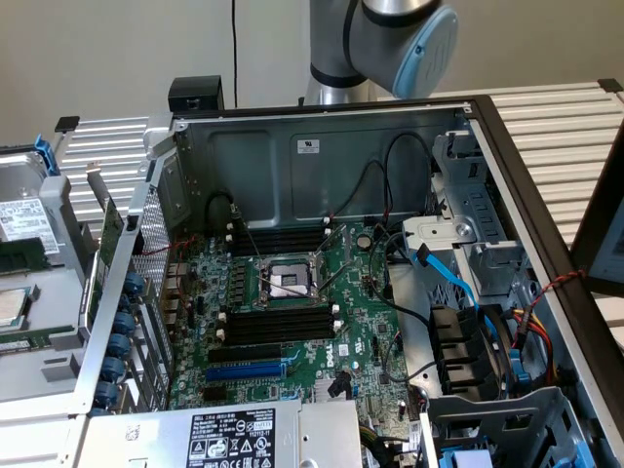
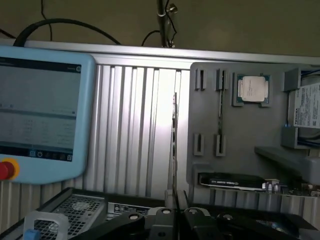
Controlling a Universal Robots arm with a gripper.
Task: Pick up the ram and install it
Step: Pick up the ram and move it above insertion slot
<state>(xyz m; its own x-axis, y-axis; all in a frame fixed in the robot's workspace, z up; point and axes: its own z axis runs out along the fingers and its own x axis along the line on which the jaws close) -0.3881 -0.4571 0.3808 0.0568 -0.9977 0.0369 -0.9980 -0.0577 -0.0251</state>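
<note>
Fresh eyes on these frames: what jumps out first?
In the exterior view, the open PC case dominates, with its green motherboard and bare CPU socket in the middle; the arm's blue-capped joint is above it. In the wrist view, a light-blue teach pendant stands out against the ribbed table. The gripper is shut on a thin edge-on strip, apparently the ram.

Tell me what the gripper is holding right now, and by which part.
Apparently the ram, seen edge-on as a thin strip, pinched around its middle between the fingers of the gripper.
</note>
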